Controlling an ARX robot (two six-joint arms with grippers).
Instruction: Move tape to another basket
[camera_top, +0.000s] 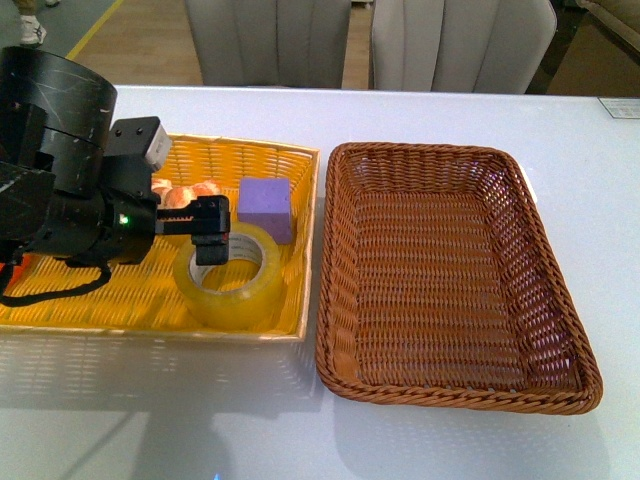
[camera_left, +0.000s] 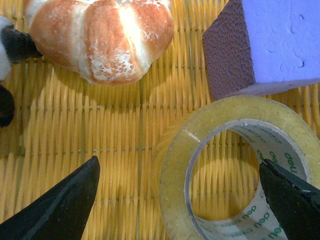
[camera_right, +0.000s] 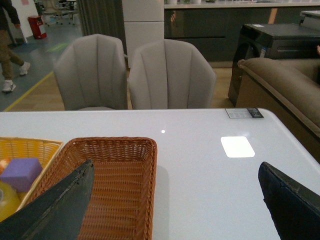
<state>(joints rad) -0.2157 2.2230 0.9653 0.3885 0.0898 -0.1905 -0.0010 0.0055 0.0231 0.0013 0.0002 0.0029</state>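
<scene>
The yellowish, translucent packing tape roll (camera_top: 232, 303) is lying flat, hole facing up, toward the table's left near side. The dark brown wicker basket (camera_top: 450, 270) is sitting upright to its right, apart from it, around the middle of the table.

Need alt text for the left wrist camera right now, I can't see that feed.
The open left gripper hovers over the tape, which lies flat on the yellow basket's woven floor, one fingertip outside the roll and one at its opposite inner edge. Close by sit a bun and a purple foam block.
</scene>
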